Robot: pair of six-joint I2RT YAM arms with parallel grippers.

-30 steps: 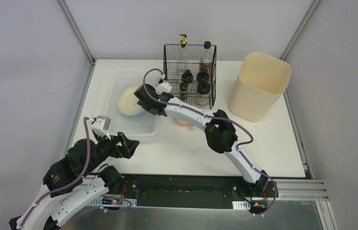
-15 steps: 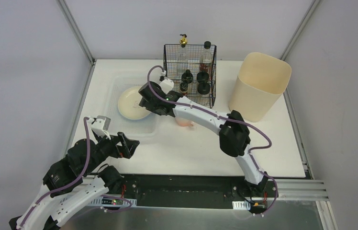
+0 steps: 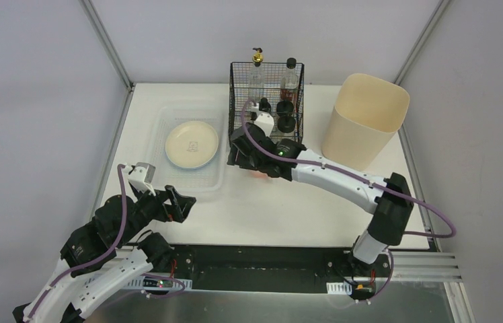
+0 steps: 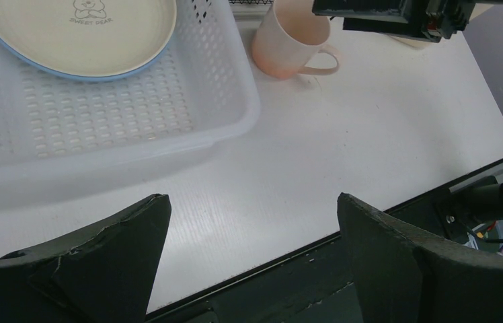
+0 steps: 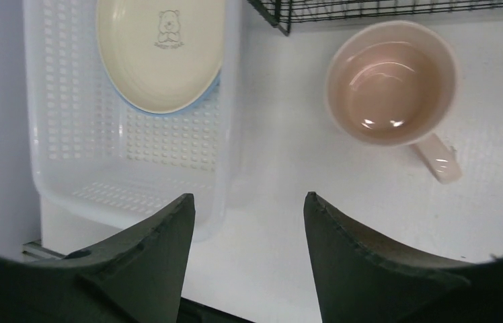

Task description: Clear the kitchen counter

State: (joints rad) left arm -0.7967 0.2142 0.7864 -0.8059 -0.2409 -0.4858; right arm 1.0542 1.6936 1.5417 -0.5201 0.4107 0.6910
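Note:
The kitchen counter (image 3: 289, 208) is a white tabletop. A cream plate (image 3: 191, 144) with a bear print (image 5: 158, 50) lies flat in the translucent tray (image 3: 168, 176). A pink mug (image 5: 390, 84) stands upright on the counter just right of the tray, its handle toward the front right (image 4: 289, 47). My right gripper (image 3: 239, 156) hovers between the tray and the mug, open and empty (image 5: 249, 202). It mostly hides the mug in the top view. My left gripper (image 3: 185, 202) is open and empty over the counter's front left edge (image 4: 252, 205).
A black wire rack (image 3: 266, 104) holding several bottles stands behind the mug (image 5: 370, 10). A tall beige bin (image 3: 364, 121) stands at the back right. The tray's near wall (image 4: 168, 114) lies ahead of my left gripper.
My right gripper let go of the plate, which settled flat in the tray, then swung right to above the mug. The left arm stayed still.

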